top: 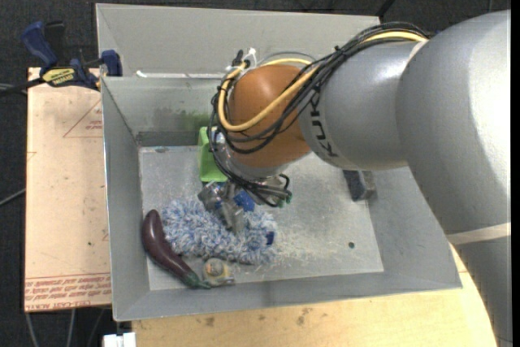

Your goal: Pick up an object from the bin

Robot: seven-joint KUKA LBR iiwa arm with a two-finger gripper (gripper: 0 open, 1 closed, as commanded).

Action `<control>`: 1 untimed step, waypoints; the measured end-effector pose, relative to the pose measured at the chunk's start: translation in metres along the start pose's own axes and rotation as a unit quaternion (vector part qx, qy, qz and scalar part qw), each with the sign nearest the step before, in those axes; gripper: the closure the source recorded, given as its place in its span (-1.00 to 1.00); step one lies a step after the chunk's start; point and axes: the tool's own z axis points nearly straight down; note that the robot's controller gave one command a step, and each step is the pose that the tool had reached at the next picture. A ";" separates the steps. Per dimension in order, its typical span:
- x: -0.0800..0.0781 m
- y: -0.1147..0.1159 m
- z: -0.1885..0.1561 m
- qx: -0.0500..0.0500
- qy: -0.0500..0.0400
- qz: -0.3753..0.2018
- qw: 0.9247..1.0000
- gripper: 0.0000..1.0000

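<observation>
My gripper (230,214) reaches down under the orange wrist cover onto a fluffy blue and white cloth (199,233) lying in the front left part of the bin. Its metal fingers press into the top of the cloth near its middle. A dark purple eggplant-shaped toy (160,248) lies along the cloth's left edge, with a green stem end near the front wall. A bright green block (210,158) sits just behind the gripper, partly hidden by the wrist.
A small round tan thing (215,268) rests at the cloth's front edge. A small grey piece (360,184) lies at the right side of the bin floor. The arm covers the bin's back right.
</observation>
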 end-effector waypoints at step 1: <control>0.002 0.006 -0.020 0.000 0.004 -0.004 1.000 1.00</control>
